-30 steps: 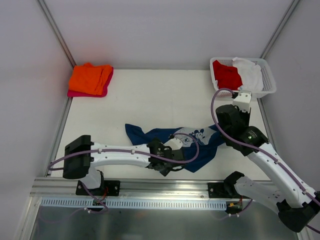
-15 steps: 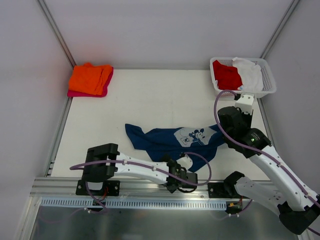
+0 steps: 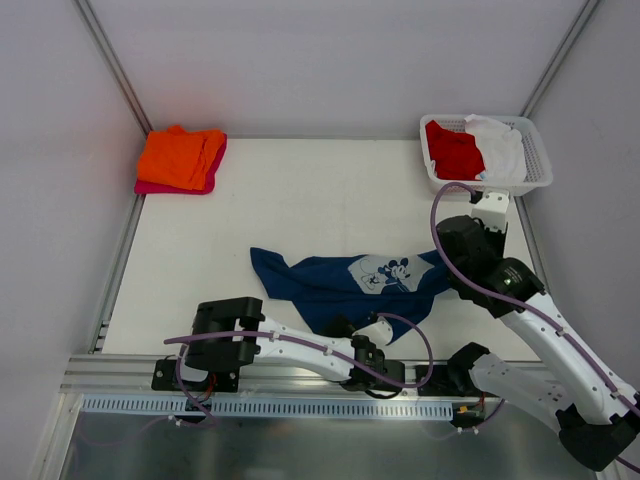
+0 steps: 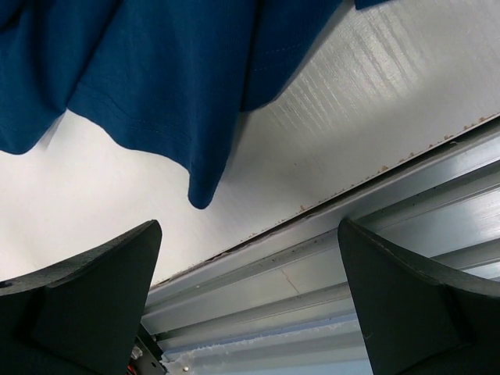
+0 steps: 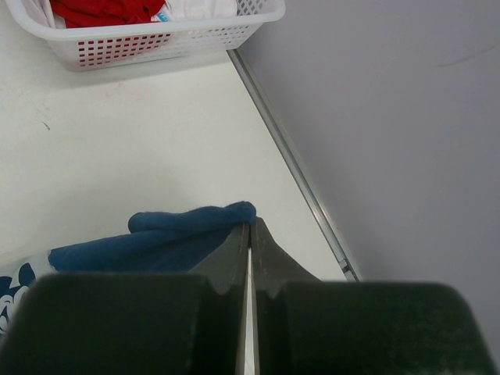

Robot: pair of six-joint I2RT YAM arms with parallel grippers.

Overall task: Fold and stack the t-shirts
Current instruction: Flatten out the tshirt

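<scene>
1. Nearest, my left gripper hangs just on the near side of the navy t-shirt, over the metal rail; its fingers are spread wide and hold nothing.
2. That navy t-shirt lies rumpled on the table, with its cartoon print facing up.
3. At the shirt's right end, my right gripper has its fingers pressed together. It seems to pinch a fold there, though the view is tight.
4. Beyond that end stands the basket, holding the red t-shirt and the white t-shirt.
5. Far left of the navy shirt, the orange t-shirt sits on the pink t-shirt.
</scene>
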